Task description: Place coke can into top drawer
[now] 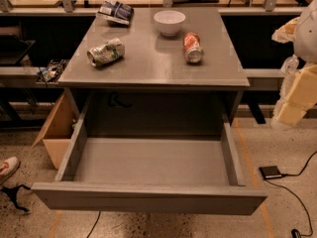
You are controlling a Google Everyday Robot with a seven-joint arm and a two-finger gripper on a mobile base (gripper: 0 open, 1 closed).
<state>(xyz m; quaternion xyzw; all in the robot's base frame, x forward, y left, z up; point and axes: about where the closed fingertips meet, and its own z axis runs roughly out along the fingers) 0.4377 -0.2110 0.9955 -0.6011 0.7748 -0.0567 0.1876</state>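
Note:
The coke can, red with white markings and a silver end, lies on its side on the right part of the grey cabinet top. The top drawer is pulled fully open below it, and nothing shows on its grey floor. My gripper hangs at the right edge of the view, beside the cabinet and higher than its top. It is well to the right of the can and apart from it, with a clear plastic bottle seen between its open fingers.
A dented silver-green can lies on the left of the cabinet top. A white bowl and a dark snack bag sit at the back. A cardboard box stands left of the drawer. A black device with a cable lies on the floor at right.

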